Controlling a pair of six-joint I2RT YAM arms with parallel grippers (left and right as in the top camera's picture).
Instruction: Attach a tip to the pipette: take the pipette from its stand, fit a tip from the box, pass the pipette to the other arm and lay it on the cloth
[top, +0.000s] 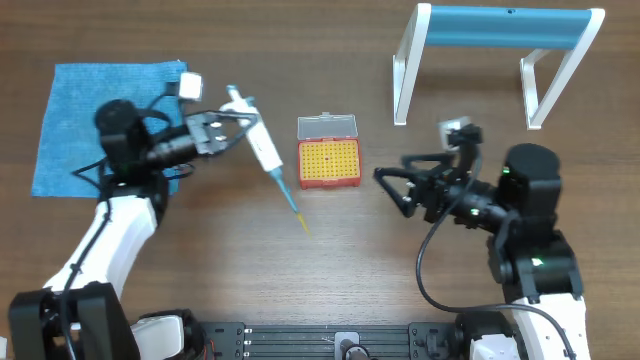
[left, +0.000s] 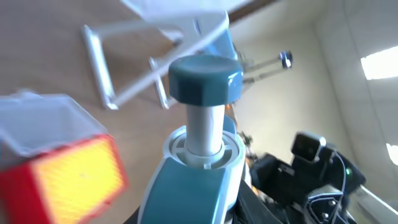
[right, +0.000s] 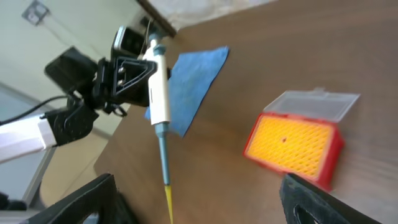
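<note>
My left gripper (top: 232, 128) is shut on the white and teal pipette (top: 262, 148), held above the table left of the tip box. The pipette slants down to the right and carries a yellow tip (top: 300, 220) at its lower end. In the left wrist view its teal plunger cap (left: 205, 78) stands just ahead of the fingers. The red tip box (top: 328, 162) with yellow tips and an open clear lid (top: 327, 126) sits at mid table. My right gripper (top: 392, 186) is open, right of the box. The blue cloth (top: 90, 120) lies far left. The right wrist view shows the pipette (right: 159, 93) and box (right: 293, 149).
The white pipette stand with a teal top bar (top: 500, 28) stands at the back right. Bare wooden table (top: 350, 270) lies in front of the box and between the arms.
</note>
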